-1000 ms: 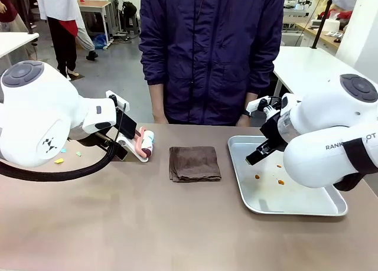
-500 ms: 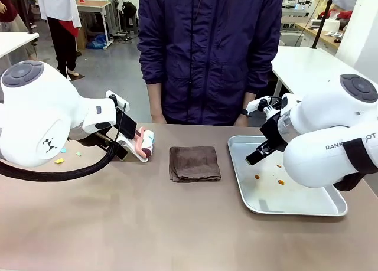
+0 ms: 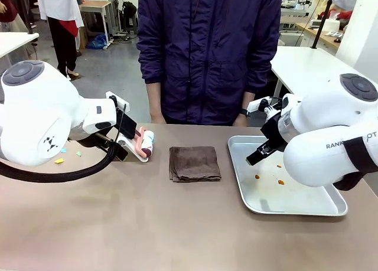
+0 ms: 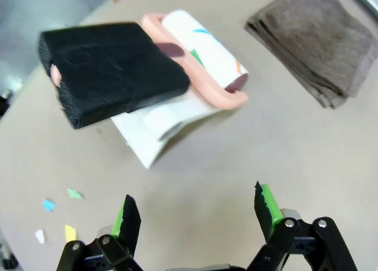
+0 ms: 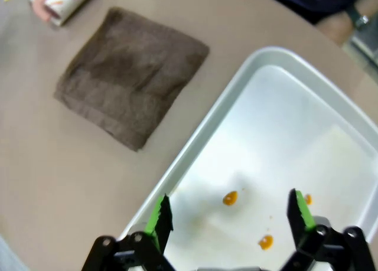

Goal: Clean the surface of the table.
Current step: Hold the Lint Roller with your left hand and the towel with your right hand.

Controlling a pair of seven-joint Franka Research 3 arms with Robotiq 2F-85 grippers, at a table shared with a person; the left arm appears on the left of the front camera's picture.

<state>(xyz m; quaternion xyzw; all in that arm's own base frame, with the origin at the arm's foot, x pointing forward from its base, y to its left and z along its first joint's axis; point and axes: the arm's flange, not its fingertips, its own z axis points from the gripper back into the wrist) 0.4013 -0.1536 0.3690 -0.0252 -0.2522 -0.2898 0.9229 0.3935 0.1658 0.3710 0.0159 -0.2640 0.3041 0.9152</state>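
Spanning the foreground, the tan table (image 3: 147, 224) is bare along its near edge. The left gripper (image 4: 198, 209) hovers above it, fingers spread apart, holding nothing. A lint roller (image 4: 207, 52) on a white stand sits at its 12 o'clock, with a black block (image 4: 112, 70) over the pink handle and coloured paper scraps (image 4: 69, 232) at 9 o'clock. The right gripper (image 5: 227, 215) hangs over the metal tray (image 5: 283, 123), fingers apart and empty, orange spots (image 5: 230, 198) between them. A folded brown cloth (image 3: 194, 163) lies mid-table, roller at its 9 o'clock, tray at its 3 o'clock. A person (image 3: 209, 52) stands at the far edge.
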